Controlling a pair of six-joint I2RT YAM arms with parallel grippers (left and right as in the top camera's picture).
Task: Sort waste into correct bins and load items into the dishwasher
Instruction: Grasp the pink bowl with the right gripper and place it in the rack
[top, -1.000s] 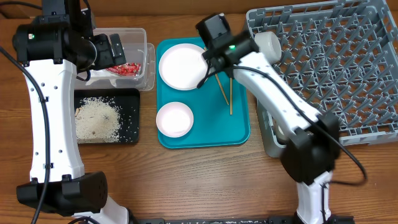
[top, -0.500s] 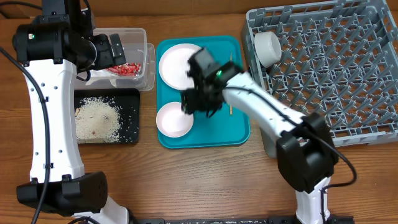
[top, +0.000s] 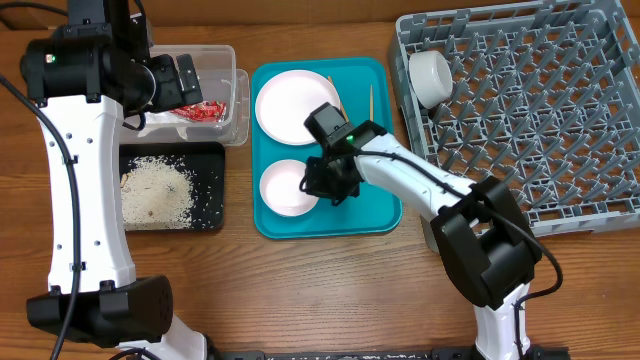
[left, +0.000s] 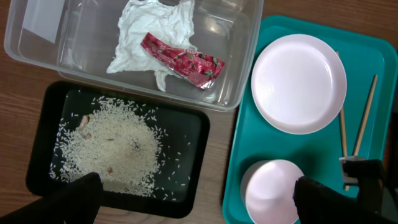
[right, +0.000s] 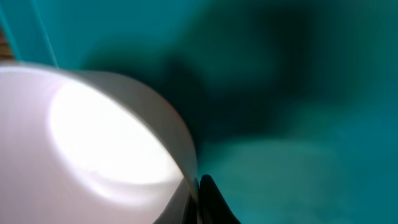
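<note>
My right gripper is shut on the right rim of the white bowl, which sits on the teal tray. The right wrist view shows the bowl's wall pinched at a dark fingertip. A round plate and two chopsticks lie further back on the tray. A white cup rests in the grey dish rack. My left gripper hangs open and holds nothing. It hovers high beside the clear tub, which holds the napkin and red wrapper. Rice covers the black tray.
Bare wooden table runs along the front. The rack's near left corner stands close to the teal tray's right edge. The tub and the black tray sit one behind the other left of the teal tray.
My right gripper came forward and down from above the back of the teal tray and shut on the bowl's rim. The bowl shifted slightly right. The left arm stayed still.
</note>
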